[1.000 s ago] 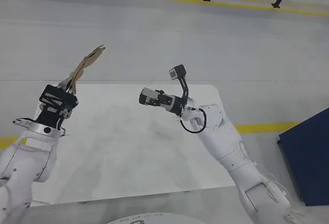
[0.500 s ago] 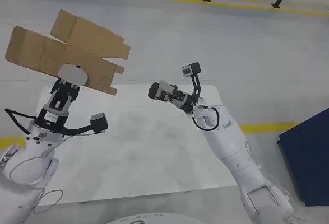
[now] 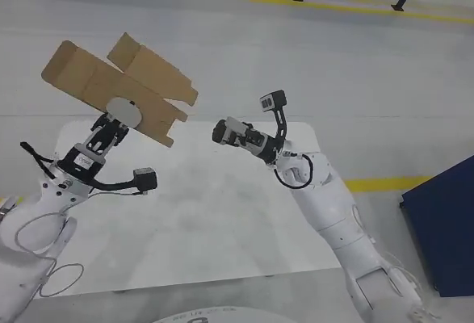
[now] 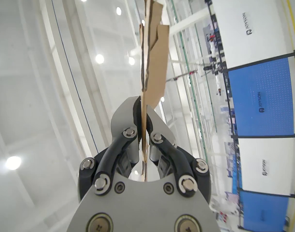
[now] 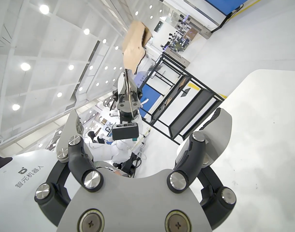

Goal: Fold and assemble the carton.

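Note:
A flat, unfolded brown carton is held up in the air above the table's far left corner. My left gripper is shut on its lower edge; the left wrist view shows the carton edge-on, pinched between the two fingers. My right gripper hovers over the table's far edge, to the right of the carton and apart from it, pointing toward it. Its fingers stand open with nothing between them. The right wrist view shows the carton farther off in the other arm's gripper.
The white table lies below both arms. A yellow floor line runs behind it and a blue panel stands at the right. A black metal rack stands beyond the table.
The left arm turned the carton from edge-on to face-on and has shifted it slightly right and higher. The right gripper moved a little to the right over the far edge, then held.

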Robot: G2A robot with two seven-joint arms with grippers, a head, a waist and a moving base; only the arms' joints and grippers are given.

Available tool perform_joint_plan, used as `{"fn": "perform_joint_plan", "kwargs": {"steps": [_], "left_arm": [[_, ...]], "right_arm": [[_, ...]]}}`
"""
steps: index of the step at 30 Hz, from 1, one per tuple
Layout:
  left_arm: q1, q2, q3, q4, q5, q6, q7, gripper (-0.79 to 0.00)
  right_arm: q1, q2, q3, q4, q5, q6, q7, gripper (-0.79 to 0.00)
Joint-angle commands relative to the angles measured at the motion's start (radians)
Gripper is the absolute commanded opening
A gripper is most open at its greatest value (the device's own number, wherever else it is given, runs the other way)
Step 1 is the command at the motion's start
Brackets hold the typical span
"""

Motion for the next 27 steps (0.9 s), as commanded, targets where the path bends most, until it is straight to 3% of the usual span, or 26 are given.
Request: {"fn": "perform_joint_plan", "kwargs": {"steps": [1,7,15,19,27], "left_arm": [[-0.041,0.032,0.015,0.009,0.000,0.019,0.087,-0.785],[-0.158,0.112,0.093,0.001,0.000,0.134,0.278,-0.785],[-0.305,0.200,0.198,-0.010,0.000,0.146,0.368,-0.785],[-0.375,0.242,0.269,-0.019,0.000,0.128,0.349,-0.785],[-0.520,0.309,0.463,-0.029,0.000,0.050,0.200,-0.785]], "right_arm": [[-0.007,0.002,0.009,-0.003,-0.011,-0.014,0.020,0.000],[-0.044,0.018,0.080,0.004,-0.054,-0.072,0.085,0.000],[-0.093,0.033,0.158,0.003,0.041,-0.138,0.184,0.000],[-0.092,0.032,0.156,-0.003,0.029,-0.131,0.178,0.000],[-0.090,0.031,0.152,-0.005,0.028,-0.124,0.168,0.000]]}}
